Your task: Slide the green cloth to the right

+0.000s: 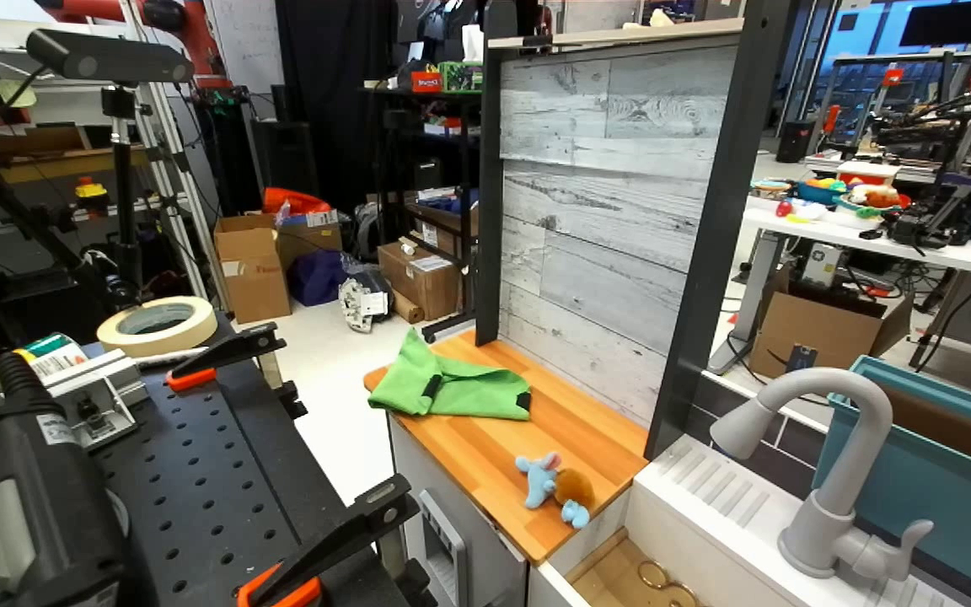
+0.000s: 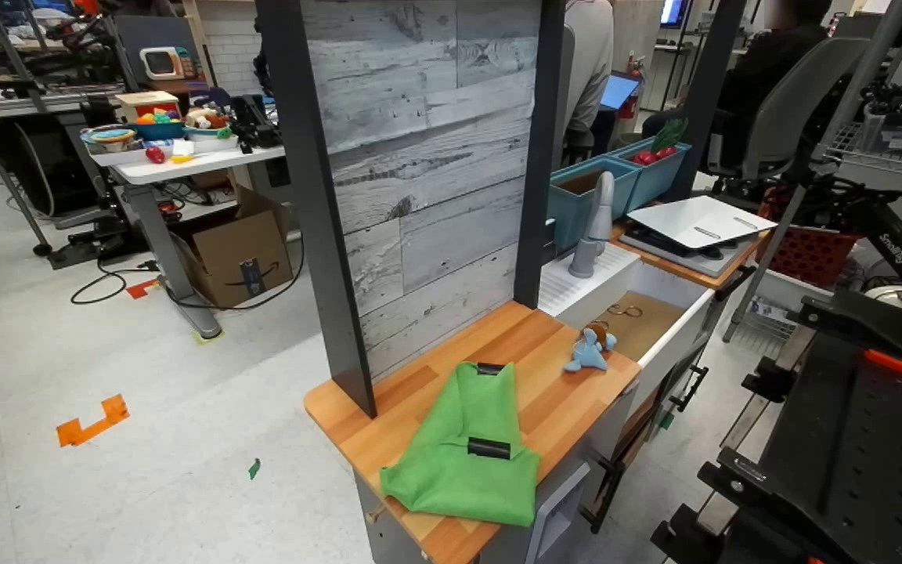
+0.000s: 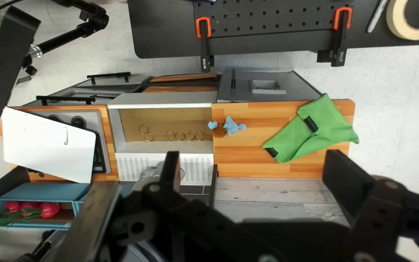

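The green cloth (image 1: 477,389) lies loosely folded at one end of the wooden countertop (image 1: 485,472), with two black patches on it. It also shows in an exterior view (image 2: 490,411) and in the wrist view (image 3: 327,122), where one corner hangs past the countertop's end. My gripper (image 3: 254,157) shows only in the wrist view. Its two black fingers are wide apart with nothing between them. It is high above the countertop and apart from the cloth, which appears above and left of the right-hand finger. The arm is out of both exterior views.
A blue and brown plush toy (image 1: 557,487) lies at the countertop's sink end. A sink basin (image 3: 166,125) with gold rings and a grey faucet (image 1: 861,472) adjoin it. A plank-patterned back panel (image 1: 612,194) with dark posts rises behind. A black perforated table (image 1: 199,472) with clamps stands opposite.
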